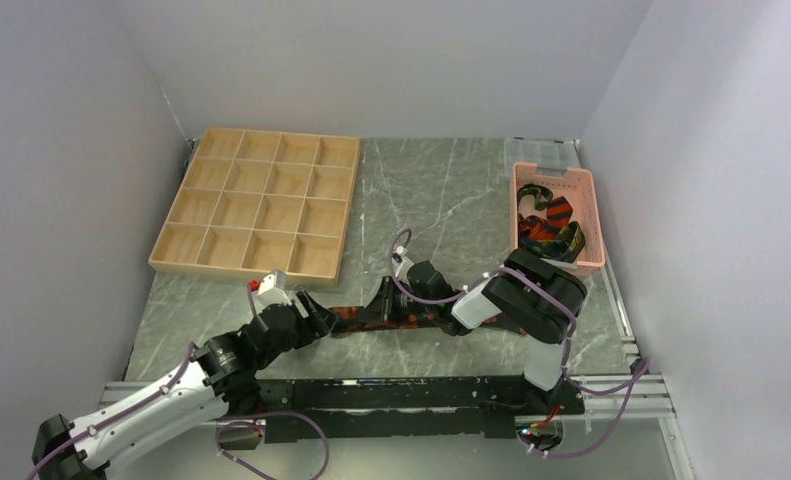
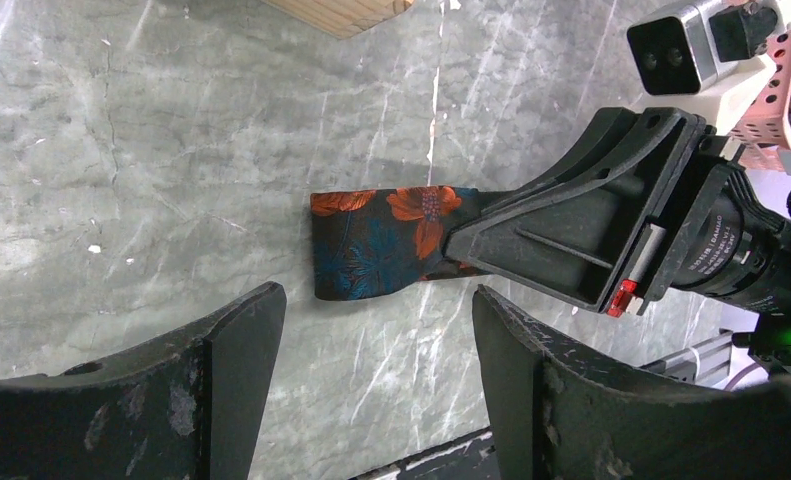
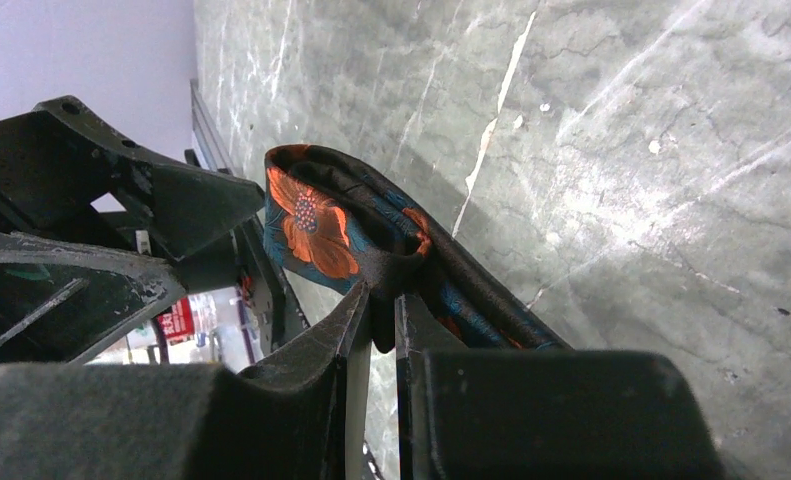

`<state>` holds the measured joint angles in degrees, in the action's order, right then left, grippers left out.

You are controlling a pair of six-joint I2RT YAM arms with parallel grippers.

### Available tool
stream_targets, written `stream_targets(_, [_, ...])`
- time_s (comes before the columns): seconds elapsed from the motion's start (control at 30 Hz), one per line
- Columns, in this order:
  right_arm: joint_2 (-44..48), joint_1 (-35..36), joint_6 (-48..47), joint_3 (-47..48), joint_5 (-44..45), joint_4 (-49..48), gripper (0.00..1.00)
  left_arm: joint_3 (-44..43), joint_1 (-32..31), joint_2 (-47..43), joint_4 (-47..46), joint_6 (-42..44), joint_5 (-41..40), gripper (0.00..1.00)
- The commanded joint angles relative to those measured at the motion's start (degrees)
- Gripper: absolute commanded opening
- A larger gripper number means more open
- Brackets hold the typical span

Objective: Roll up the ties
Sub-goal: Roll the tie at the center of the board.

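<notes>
A black tie with orange and blue flowers (image 1: 416, 320) lies along the near part of the table. My right gripper (image 1: 381, 302) is shut on its folded left end. In the right wrist view the gripper (image 3: 383, 300) pinches the fold of the tie (image 3: 316, 215), and the strip runs back under the fingers. In the left wrist view the folded end (image 2: 371, 245) lies flat just beyond my left gripper (image 2: 376, 345), which is open and empty and does not touch the tie. My left gripper (image 1: 318, 316) sits just left of the tie's end. More patterned ties (image 1: 551, 222) lie in the pink basket.
A wooden tray with several compartments (image 1: 261, 200) stands at the back left. The pink slotted basket (image 1: 593, 215) stands at the back right, with a clear plastic box (image 1: 541, 152) behind it. A metal rail (image 1: 391, 385) runs along the near table edge.
</notes>
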<state>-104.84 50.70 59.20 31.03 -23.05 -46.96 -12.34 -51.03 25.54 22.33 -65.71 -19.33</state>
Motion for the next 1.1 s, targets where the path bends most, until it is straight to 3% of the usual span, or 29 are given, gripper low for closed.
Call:
stream_targets(0.0, [-1.7, -0.2, 0.2, 1.9, -1.2, -3.6, 0.10, 0.8, 0.2, 1.0, 0.0, -1.0, 0.2, 0.74])
stream_targets(0.3, [-4.4, -1.0, -1.5, 1.6, 0.2, -1.0, 0.10, -0.2, 0.2, 2.2, 3.4, -1.2, -1.6, 0.74])
stream_targets(0.5, [-4.7, -1.0, -5.0, 1.2, 1.8, 2.8, 0.11, -3.6, 1.0, 8.1, 3.6, 1.9, -1.0, 0.75])
stream_targets(0.67, [-6.4, -1.1, -6.8, 0.4, 2.7, 2.8, 0.11, -5.8, 4.1, 12.7, 0.6, 4.0, 4.3, 0.75])
stream_targets(1.07, [-8.2, -1.1, -8.2, -1.5, 4.0, 1.5, 0.11, -2.3, 15.6, 10.3, -7.0, 4.1, 19.8, 0.75])
